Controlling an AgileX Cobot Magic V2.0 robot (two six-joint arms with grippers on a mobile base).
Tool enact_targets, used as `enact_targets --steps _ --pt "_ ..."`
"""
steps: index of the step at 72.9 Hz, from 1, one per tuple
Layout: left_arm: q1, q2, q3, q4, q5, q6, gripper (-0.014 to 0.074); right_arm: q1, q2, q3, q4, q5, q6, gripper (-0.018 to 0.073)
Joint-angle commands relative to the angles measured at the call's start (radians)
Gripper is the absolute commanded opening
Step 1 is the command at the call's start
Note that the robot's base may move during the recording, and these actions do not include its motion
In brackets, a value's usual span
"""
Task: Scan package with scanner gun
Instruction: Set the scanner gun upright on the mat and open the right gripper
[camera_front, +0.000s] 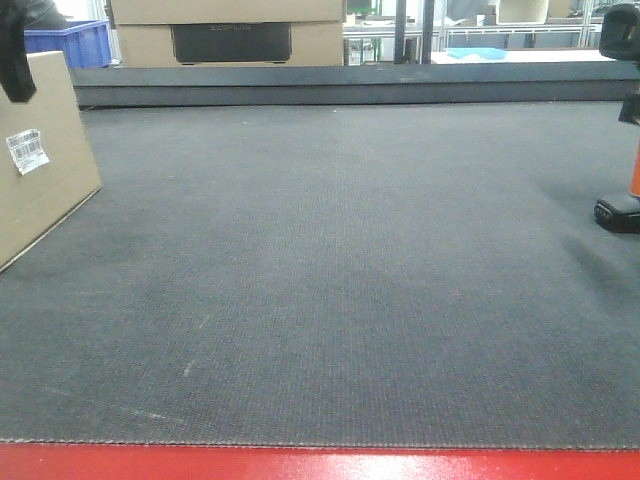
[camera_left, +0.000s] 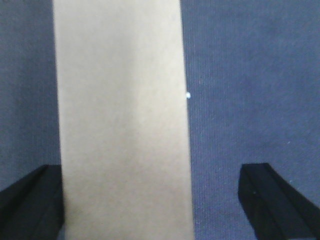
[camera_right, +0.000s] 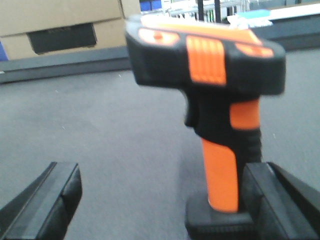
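Observation:
The package stands on edge at the far left of the grey mat, with its white label facing the middle. My left gripper hangs over its top. In the left wrist view the package's narrow tan face runs between the open jaws of my left gripper; the left finger is at the box's edge and the right finger is well clear. The scanner gun stands upright at the far right. My right gripper is open around the scanner gun, its right finger beside the orange handle.
Large cardboard boxes with a dark printed panel and a blue crate stand behind a raised dark ledge at the back. A red edge runs along the front of the mat.

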Motion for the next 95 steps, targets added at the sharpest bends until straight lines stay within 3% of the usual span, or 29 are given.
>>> enact_targets --steps 1,15,20,29,42,73,81,95 --pt "0.0 -0.049 -0.021 -0.005 0.008 -0.012 0.0489 -0.002 -0.046 0.004 -0.022 -0.025 -0.006 0.0559" --pt "0.0 -0.184 0.001 -0.005 0.008 -0.041 0.0147 -0.002 -0.183 0.004 -0.022 0.001 -0.006 0.051" --pt "0.0 -0.229 0.023 -0.005 -0.008 -0.05 0.005 -0.002 -0.238 0.004 -0.022 0.086 -0.006 0.0428" --pt "0.0 -0.319 0.078 -0.005 -0.062 -0.057 -0.0113 -0.002 -0.351 0.004 -0.022 0.246 -0.006 0.0176" --pt "0.0 -0.445 0.236 -0.012 -0.206 -0.09 -0.0111 -0.002 -0.526 0.004 -0.022 0.45 -0.006 -0.0168" --pt "0.0 -0.809 0.736 -0.036 -0.805 -0.09 -0.0111 -0.002 -0.961 0.002 0.0 1.047 0.013 -0.0168" --pt "0.0 -0.922 0.841 -0.027 -0.86 -0.09 -0.0111 -0.002 -1.052 0.002 0.0 1.148 0.013 -0.0168" --pt "0.0 -1.101 0.984 -0.009 -0.808 -0.09 -0.0111 -0.002 -1.182 -0.009 0.0 1.196 0.013 -0.0168"
